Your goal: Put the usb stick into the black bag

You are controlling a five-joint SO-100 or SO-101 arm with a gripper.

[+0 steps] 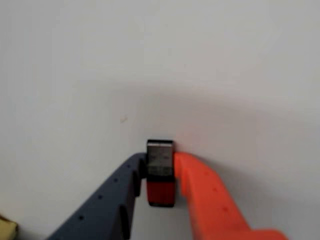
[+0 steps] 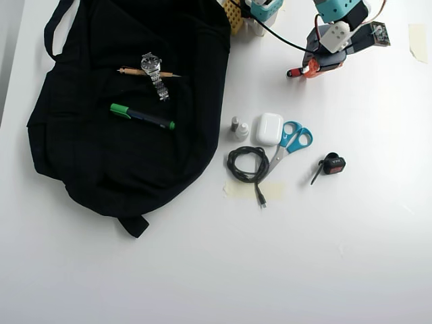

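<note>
Red-and-black usb stick (image 1: 160,172) with its silver end sits clamped in the gripper (image 1: 160,167), so carrying it across to the large floppy black bag (image 2: 128,108) comes next.

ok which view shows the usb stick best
The wrist view: the usb stick fills the centre, red and black body clear, pinched between the gripper fingers, one dark and one orange. In the overhead view it is only a tiny red speck at the gripper tip, far right of the black bag.

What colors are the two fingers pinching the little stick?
One finger is dark blue-grey, the other bright orange, clearest in the wrist view.
</note>
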